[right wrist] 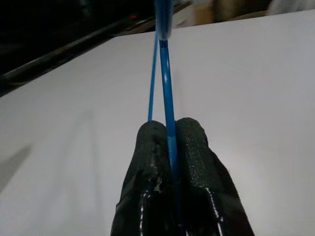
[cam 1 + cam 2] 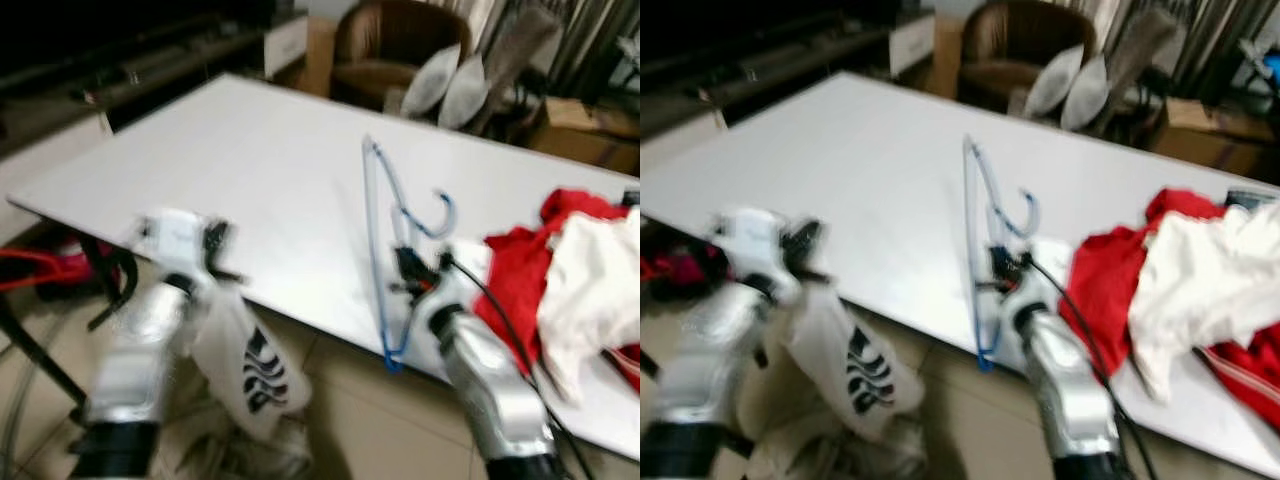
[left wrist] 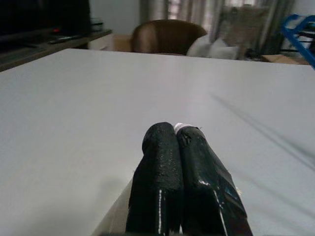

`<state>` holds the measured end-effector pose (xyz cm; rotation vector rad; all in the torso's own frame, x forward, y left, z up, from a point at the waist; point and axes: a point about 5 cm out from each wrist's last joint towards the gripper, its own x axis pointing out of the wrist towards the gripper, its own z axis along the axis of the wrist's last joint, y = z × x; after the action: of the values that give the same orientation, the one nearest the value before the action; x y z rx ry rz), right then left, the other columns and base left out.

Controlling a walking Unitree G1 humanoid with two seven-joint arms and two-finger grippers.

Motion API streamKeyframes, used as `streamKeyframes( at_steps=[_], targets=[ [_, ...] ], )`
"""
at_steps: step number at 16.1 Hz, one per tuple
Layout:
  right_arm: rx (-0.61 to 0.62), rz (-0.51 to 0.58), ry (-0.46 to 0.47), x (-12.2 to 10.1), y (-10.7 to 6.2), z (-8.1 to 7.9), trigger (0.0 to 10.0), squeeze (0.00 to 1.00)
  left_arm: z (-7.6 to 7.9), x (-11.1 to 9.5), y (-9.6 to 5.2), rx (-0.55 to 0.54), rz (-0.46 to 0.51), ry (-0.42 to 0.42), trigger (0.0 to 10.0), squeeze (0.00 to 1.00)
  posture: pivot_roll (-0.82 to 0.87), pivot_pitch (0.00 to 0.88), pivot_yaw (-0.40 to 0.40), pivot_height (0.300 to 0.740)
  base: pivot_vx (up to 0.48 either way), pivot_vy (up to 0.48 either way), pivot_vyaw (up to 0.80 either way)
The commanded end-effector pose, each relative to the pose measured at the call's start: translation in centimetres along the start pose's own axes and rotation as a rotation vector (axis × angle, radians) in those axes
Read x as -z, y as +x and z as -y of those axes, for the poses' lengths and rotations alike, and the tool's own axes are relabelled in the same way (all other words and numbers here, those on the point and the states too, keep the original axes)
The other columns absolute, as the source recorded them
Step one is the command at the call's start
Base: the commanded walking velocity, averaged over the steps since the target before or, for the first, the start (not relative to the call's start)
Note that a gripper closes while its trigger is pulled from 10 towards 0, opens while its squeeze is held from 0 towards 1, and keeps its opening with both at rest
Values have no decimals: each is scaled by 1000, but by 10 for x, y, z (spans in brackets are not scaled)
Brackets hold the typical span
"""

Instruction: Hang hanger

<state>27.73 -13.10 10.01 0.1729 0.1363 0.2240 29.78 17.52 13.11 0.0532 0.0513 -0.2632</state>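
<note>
A blue wire hanger (image 2: 385,235) is held above the white table (image 2: 230,170), its hook curling toward the clothes pile. My right gripper (image 2: 405,268) is shut on the hanger near its middle; in the right wrist view the blue wire (image 1: 165,83) runs up from between the black fingers (image 1: 147,162). My left gripper (image 2: 215,248) hovers at the table's near edge on the left, and its fingers (image 3: 160,172) are pressed together with white cloth between them.
A pile of red and white clothes (image 2: 570,280) lies on the table's right side. A brown armchair (image 2: 385,45) with grey cushions (image 2: 445,80) stands beyond the far edge. A white cloth with a black print (image 2: 255,365) hangs from my left gripper.
</note>
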Motion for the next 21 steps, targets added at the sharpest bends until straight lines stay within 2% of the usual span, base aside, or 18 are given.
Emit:
streamKeyframes(
  at_steps=[1,12,15,19,21],
  targets=[
    [3,12,-9,-3,2,0,10000,0,-7,-12,0,-20,42,27,10000,0,3,0,-47,740,349,0,0],
    [13,25,-2,-4,1,0,10000,0,-7,-14,1,-10,45,36,10000,0,3,0,-40,740,347,0,0],
    [19,33,4,-5,1,1,10000,0,-7,-22,3,3,64,58,10000,0,3,0,-37,740,346,0,0],
    [25,40,8,-7,1,2,10000,0,-13,-30,8,-30,82,31,10000,0,-3,0,-35,740,332,0,0],
    [33,39,9,-7,0,4,10000,0,-7,-34,13,2,73,52,10000,0,-10,0,-31,740,0,0,0]
  ],
)
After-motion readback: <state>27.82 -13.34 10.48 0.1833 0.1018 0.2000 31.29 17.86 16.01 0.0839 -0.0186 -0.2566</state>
